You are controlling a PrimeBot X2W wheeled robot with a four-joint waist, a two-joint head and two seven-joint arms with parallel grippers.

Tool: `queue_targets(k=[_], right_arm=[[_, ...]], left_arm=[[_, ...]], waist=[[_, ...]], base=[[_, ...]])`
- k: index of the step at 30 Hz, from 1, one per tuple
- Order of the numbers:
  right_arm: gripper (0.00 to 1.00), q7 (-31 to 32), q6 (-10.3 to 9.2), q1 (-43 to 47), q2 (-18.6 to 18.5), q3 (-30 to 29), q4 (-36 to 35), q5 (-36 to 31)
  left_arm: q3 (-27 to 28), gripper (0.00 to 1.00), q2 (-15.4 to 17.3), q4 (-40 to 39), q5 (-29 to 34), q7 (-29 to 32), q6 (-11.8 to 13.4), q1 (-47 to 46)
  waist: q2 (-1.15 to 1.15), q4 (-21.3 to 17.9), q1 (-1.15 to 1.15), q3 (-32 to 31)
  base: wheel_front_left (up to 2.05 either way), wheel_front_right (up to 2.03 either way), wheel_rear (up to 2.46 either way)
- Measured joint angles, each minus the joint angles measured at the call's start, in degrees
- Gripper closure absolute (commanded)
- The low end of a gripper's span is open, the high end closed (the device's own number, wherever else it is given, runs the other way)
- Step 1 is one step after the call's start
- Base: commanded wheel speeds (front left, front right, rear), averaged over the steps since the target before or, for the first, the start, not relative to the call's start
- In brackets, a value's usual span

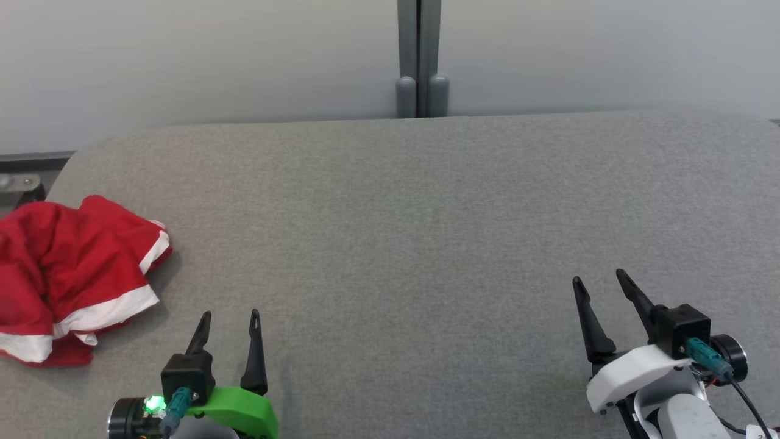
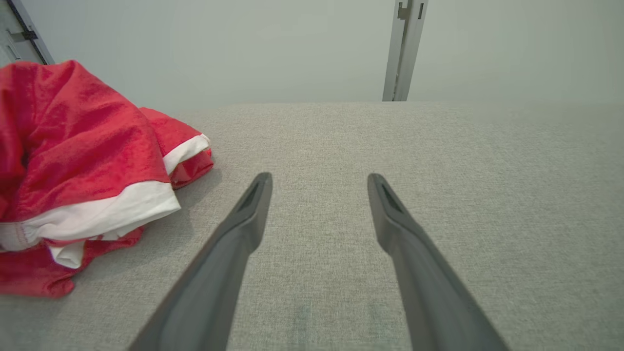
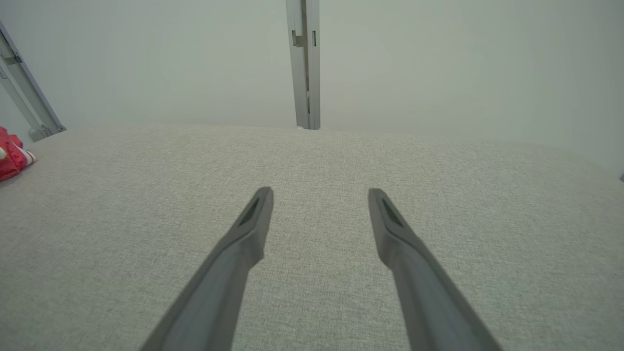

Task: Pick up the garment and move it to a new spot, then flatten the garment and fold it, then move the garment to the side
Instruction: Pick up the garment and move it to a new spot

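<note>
At the far left of the grey padded surface [image 1: 396, 244] lies the red garment [image 1: 73, 274], a crumpled heap with white bands [image 1: 106, 314], close to the left edge of the surface. My first worry is this edge: if I push the heap instead of lifting it, I think it can slide off to the left. My second worry is the folds. A pinch on the top fold alone may take only 1 layer, and then the rest drags or falls out; a pinch that is too deep may take many layers, and flattening becomes hard later. The left gripper [image 1: 230, 313] is just to the right of the garment, apart from it, with its 2 fingers spread and nothing between them. If it goes down too low, the tips could catch the soft cover. The right gripper [image 1: 598, 277] is well apart, at the near right, also spread wide and empty; a long reach across to help could disturb the heap. Several things are hidden from me: the left part of the garment is cut off in the head view, I cannot tell what kind of garment it is or where its openings are, and its underside is covered.
</note>
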Motion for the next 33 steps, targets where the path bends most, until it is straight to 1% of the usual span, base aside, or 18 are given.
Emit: queue_targets(k=[5,10,18,24,28,33], right_arm=[[0.00,-0.46,0.00,-0.17,-0.01,1.88,0.03,-1.24],[0.00,-0.98,0.01,-1.08,-0.02,4.44,0.79,-2.92],[0.00,-1.00,0.02,-2.57,0.01,6.62,2.12,-3.47],[0.00,-1.00,0.02,-2.94,0.07,7.16,2.45,-3.72],[0.00,-1.00,0.02,-3.27,0.07,7.32,2.48,-4.20],[0.00,-0.99,0.02,-4.41,-0.03,7.28,2.08,-5.35]], left_arm=[[1.12,0.00,-0.54,1.11,1.87,-0.55,-0.26,0.07],[3.48,0.00,-0.71,2.13,3.36,-0.96,-0.23,0.25],[7.71,0.00,-0.82,2.59,3.12,-1.11,-0.75,1.30],[9.40,0.00,-0.92,2.53,3.01,-1.11,-0.87,1.59],[9.53,0.00,-0.94,2.64,1.99,-1.11,-1.70,1.61],[9.46,0.00,-0.98,3.56,-1.00,-1.12,-3.43,-0.81]], waist=[[0.00,4.00,0.00,0.51],[0.00,9.70,0.00,1.27],[0.00,19.36,0.00,2.82],[0.00,25.21,0.00,4.11],[0.00,27.68,0.00,5.37],[0.00,28.48,0.00,7.79]], base=[[0.00,0.00,0.00],[0.00,0.00,0.00],[0.00,0.00,0.00],[0.00,0.00,0.00],[0.00,0.00,0.00],[0.00,0.00,0.00]])
